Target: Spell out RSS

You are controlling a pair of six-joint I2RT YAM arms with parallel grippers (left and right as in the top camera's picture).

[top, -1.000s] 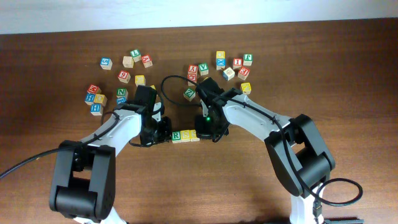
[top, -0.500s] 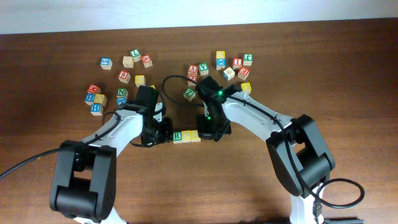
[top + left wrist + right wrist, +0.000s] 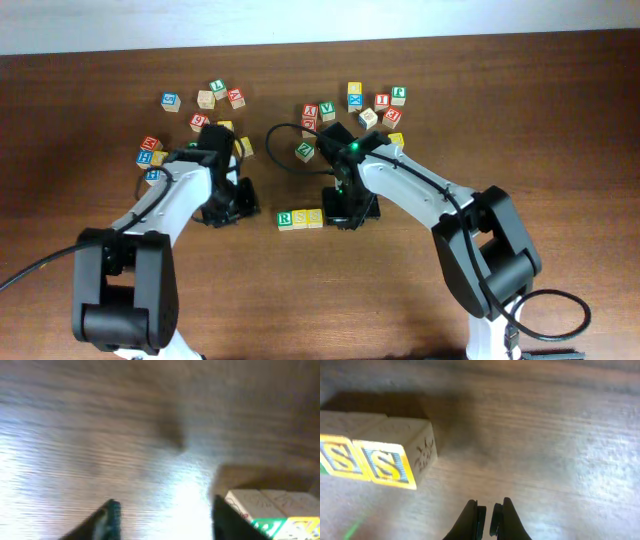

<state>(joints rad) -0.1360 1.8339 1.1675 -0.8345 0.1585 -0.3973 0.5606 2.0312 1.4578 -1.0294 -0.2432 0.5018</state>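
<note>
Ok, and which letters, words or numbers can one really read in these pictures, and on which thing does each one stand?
"R": on the green face of the first block in the row, overhead view.
"S": on the yellow face of the middle block, right wrist view.
"S": on the yellow face of the end block, right wrist view.
Most of the scattered blocks carry letters too small to read with certainty.
The left wrist view is blurred and nothing in it is readable.

A brown wooden table (image 3: 570,110) holds many loose letter blocks (image 3: 206,98) in small bunches near its far edge.
</note>
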